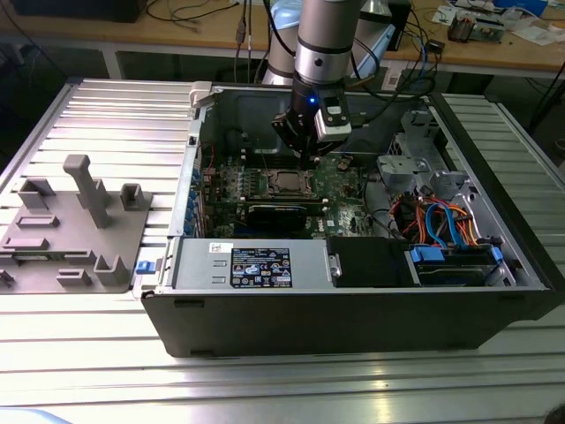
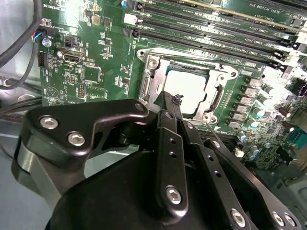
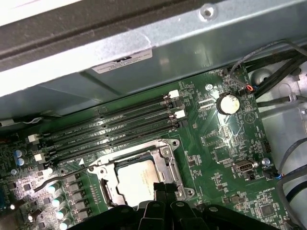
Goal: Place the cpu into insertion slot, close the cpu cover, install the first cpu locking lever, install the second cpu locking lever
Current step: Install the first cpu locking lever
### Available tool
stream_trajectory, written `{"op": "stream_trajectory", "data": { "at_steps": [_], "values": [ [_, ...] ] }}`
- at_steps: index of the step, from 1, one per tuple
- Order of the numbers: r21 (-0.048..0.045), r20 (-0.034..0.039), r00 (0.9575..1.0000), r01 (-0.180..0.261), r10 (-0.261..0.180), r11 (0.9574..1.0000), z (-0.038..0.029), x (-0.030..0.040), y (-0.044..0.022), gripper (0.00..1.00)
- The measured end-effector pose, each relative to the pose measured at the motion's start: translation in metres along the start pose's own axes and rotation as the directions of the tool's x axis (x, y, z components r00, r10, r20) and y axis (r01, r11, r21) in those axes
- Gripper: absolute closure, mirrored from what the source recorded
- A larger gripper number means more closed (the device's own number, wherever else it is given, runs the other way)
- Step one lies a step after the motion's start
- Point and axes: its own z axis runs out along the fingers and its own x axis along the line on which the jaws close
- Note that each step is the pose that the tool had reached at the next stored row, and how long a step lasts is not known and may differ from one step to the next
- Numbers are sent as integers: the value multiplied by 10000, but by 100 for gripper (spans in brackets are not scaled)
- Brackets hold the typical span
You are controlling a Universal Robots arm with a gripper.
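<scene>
Black fingers (image 2: 168,143) pressed together.
My gripper (image 2: 171,98) hung at the silvery cpu cover's (image 2: 146,84) rim (dull square cpu (image 2: 189,88) framed within).

Unreadable print on power-supply label (image 1: 260,267) and case-wall sticker (image 3: 122,58)

Open black computer case (image 1: 353,309) lies on the ribbed metal desk (image 1: 106,115). Grey moulded fixture (image 1: 75,225) sits at the exterior view's left, apart from the case. Inside the case: labelled power supply (image 1: 252,265), blue and orange cables (image 1: 441,221), memory slots (image 3: 110,129), coin battery (image 3: 227,103).
</scene>
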Motion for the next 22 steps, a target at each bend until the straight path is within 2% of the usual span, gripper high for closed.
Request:
{"op": "stream_trajectory", "data": {
  "at_steps": [2,4,22],
  "values": [
    [-103,-32,10000,11,-11,9999,0,0,0,89],
    [-147,-45,10000,21,-22,9999,0,1,0,89],
    [-147,-43,9998,192,-193,9997,0,0,0,89]
  ]
}}
